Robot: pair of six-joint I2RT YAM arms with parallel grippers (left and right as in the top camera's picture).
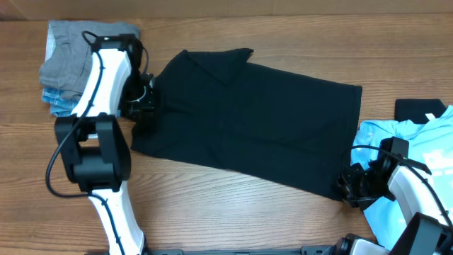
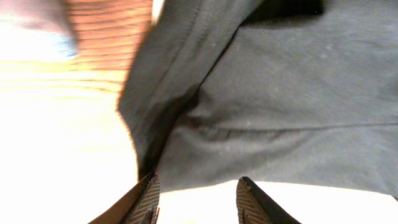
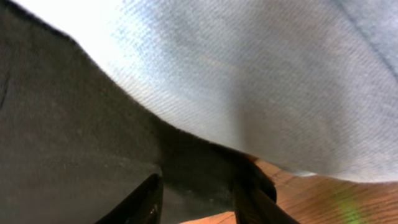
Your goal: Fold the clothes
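Observation:
The black shirt lies flat across the middle of the table, collar end at the upper left. My left gripper is at its left edge. In the left wrist view the jaws are open, with the shirt's edge just past the fingertips. My right gripper is at the shirt's lower right corner. In the right wrist view its jaws are open with black fabric lying between the fingers. The light blue tee lies crumpled at the right and fills the top of the right wrist view.
A stack of folded grey and blue garments sits at the far left corner, behind my left arm. A small black piece of fabric with a white mark lies above the tee. Bare wooden table runs along the front.

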